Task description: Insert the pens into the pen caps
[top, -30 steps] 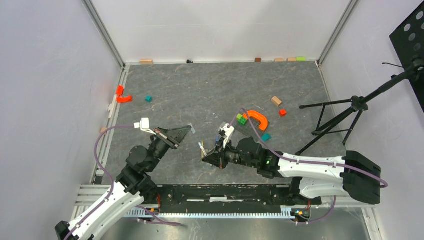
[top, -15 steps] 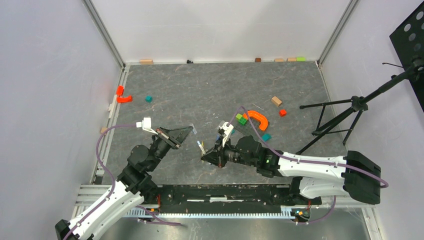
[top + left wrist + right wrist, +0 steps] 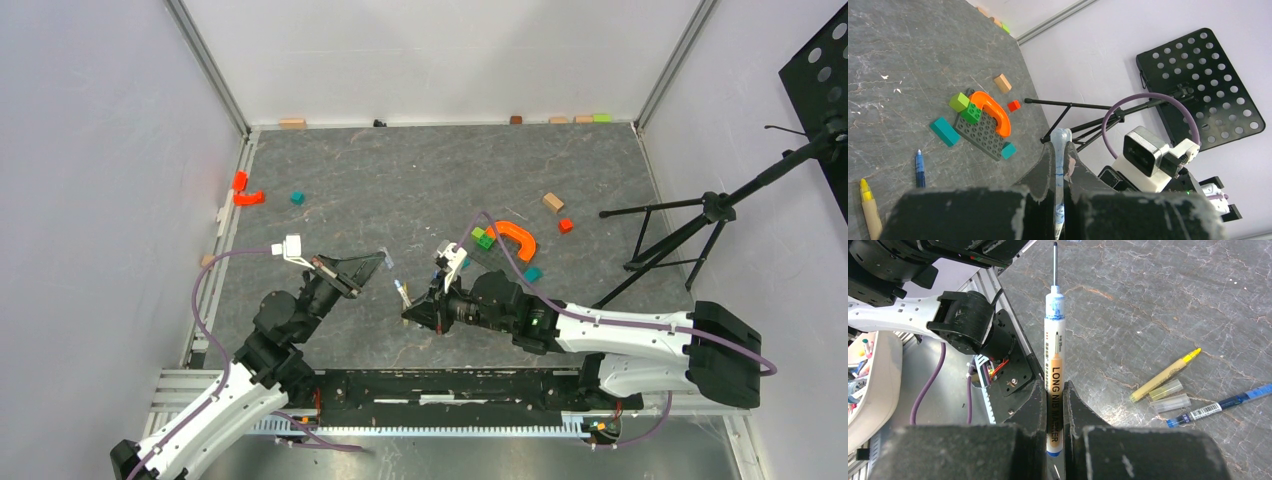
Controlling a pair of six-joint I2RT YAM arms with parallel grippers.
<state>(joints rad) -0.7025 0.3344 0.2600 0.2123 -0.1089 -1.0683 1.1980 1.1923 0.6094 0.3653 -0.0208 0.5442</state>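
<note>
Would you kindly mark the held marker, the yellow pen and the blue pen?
marker (image 3: 1054, 356): right wrist view, mid-barrel.
yellow pen (image 3: 1164, 375): right wrist view, mid-barrel.
blue pen (image 3: 1208, 410): right wrist view, white label.

The right pincer (image 3: 1053, 405) is clamped on a white marker (image 3: 1054, 340) that stands upright at centre frame, its thin dark nib reaching the top edge. At lower right on the grey counter (image 3: 1148, 300) lie a yellow pen (image 3: 1165, 375), an upper cap (image 3: 1166, 389), a lower cap (image 3: 1172, 403), the caps perhaps touching, and a blue pen (image 3: 1220, 405).

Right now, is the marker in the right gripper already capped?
No, the marker held by the right gripper shows a long bare nib, uncovered.
</note>
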